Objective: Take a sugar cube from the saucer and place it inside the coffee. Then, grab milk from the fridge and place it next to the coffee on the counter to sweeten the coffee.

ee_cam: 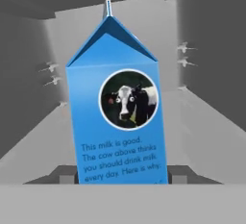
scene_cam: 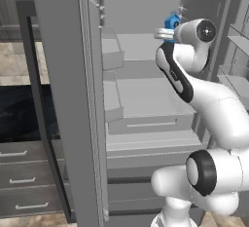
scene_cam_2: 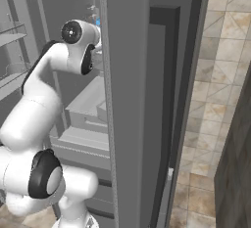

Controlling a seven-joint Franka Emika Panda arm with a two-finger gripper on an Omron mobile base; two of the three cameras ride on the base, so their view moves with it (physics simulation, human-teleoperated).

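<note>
We see one milk carton (ee_cam: 117, 117), blue with a cow badge, standing upright on a fridge shelf (ee_cam: 202, 136) at the centre of the hand view. The end effector (ee_cam: 122, 179) sits around its middle, fingertips (ee_cam: 67, 176) either side, jaws about half open; whether they grip it we cannot tell. Our worry: a mid-height hold on a tall carton could tip it during withdrawal, or snag it on the one fridge's (scene_cam: 146, 99) open door (scene_cam: 65, 99). One black bench (scene_cam: 22, 111) shows at left.
</note>
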